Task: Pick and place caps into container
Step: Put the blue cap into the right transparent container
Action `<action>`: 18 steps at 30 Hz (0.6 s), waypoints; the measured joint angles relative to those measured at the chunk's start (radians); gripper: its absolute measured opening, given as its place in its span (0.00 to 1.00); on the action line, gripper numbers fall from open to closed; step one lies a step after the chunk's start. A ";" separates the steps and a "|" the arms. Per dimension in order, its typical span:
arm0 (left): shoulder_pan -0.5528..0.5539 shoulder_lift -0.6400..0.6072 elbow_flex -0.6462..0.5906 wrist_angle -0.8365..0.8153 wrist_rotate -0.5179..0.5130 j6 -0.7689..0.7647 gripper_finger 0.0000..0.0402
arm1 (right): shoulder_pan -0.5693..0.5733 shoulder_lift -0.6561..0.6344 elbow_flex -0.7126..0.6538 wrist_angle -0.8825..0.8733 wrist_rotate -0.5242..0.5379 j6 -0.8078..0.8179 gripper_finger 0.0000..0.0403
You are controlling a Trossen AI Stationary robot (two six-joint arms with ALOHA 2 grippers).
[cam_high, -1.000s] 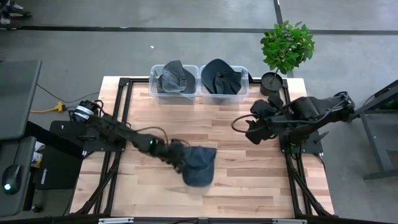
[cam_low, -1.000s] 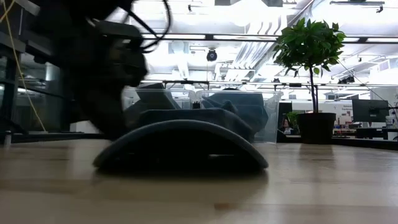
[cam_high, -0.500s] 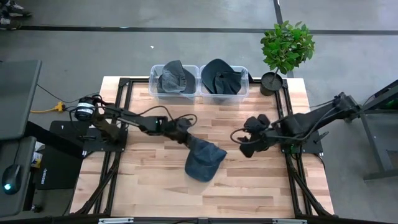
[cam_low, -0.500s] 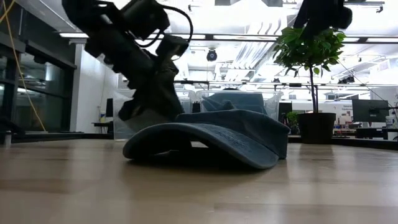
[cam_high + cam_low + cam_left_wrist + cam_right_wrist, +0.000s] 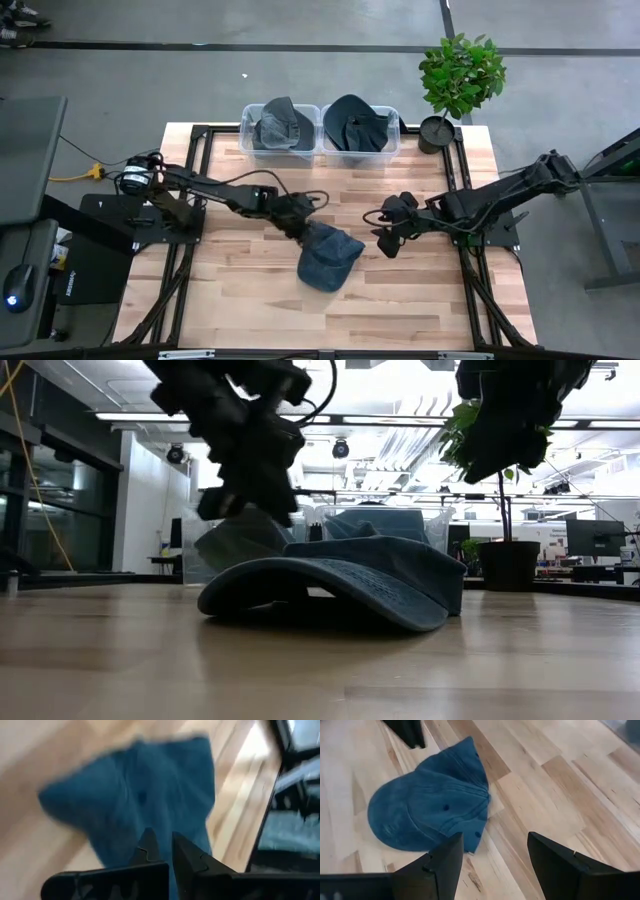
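A blue cap [image 5: 328,258] lies on the wooden table near its middle, crown up, brim flat on the wood [image 5: 390,820]. My left gripper [image 5: 303,226] is shut and hangs just above the cap's far left edge; the low view shows a gap between it [image 5: 262,510] and the cloth [image 5: 340,585]. My right gripper [image 5: 385,240] stands open to the right of the cap and above the table, pointing slantwise down at it [image 5: 430,815]. The left wrist view shows the shut fingertips [image 5: 161,842] over the cap [image 5: 130,795].
Two clear bins stand side by side at the table's far edge: the left one [image 5: 246,140] holds a grey-blue cap [image 5: 283,122], the right one [image 5: 395,135] a darker cap [image 5: 355,122]. A potted plant [image 5: 460,75] stands at the far right corner.
My shut left gripper has gone from the cap's left side toward the far edge and up, lifting off the cloth. The cap has slid a little toward the right and turned, then stayed put. My right gripper has come down and moved left toward the cap, still open.
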 joint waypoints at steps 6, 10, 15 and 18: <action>-0.152 -0.013 0.001 -0.054 0.069 -0.009 0.00 | -0.008 0.000 -0.004 0.007 -0.007 -0.026 0.54; -0.278 -0.013 0.001 -0.052 -0.035 -0.003 0.00 | -0.008 0.000 -0.004 0.007 0.008 -0.031 0.54; -0.357 -0.013 0.001 -0.041 -0.225 -0.023 0.00 | -0.008 0.000 -0.004 0.029 0.036 -0.067 0.54; -0.355 -0.013 0.000 0.015 -0.248 -0.027 0.00 | -0.014 0.000 -0.004 0.046 0.046 -0.071 0.54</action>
